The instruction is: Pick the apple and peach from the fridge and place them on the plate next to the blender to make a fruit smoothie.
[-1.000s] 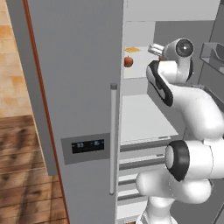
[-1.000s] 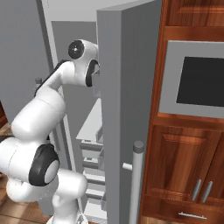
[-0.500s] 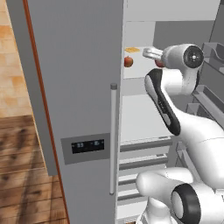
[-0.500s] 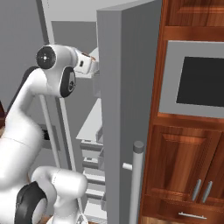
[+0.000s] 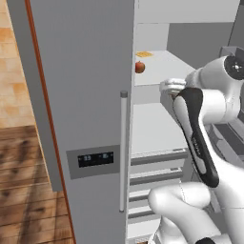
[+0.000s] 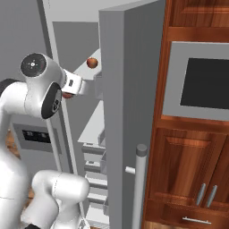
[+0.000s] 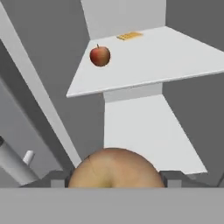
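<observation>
The fridge (image 5: 81, 95) stands with its right door (image 6: 129, 112) swung open. On its upper white shelf (image 7: 153, 57) rests the deep-red apple (image 7: 99, 56), also visible as the apple (image 5: 139, 67) and the apple (image 6: 91, 62). My gripper (image 7: 116, 175) is shut on the peach (image 7: 114, 168), an orange-tan fruit bulging between the two fingertips (image 7: 57, 177). The hand hangs in front of the shelves, below and back from the apple's shelf, as the gripper (image 5: 170, 88) and the gripper (image 6: 67, 94). Plate and blender are out of view.
A flat orange item (image 7: 129, 36) lies at the back of the apple's shelf. A lower white shelf (image 7: 140, 127) and drawers (image 5: 157, 167) sit beneath. Wooden cabinets (image 6: 192, 170) with a built-in oven (image 6: 203, 80) flank the open door. Wood floor (image 5: 24, 190) lies left.
The arm has drawn back and down from the upper shelf with the peach in its grip. The apple has stayed in place.
</observation>
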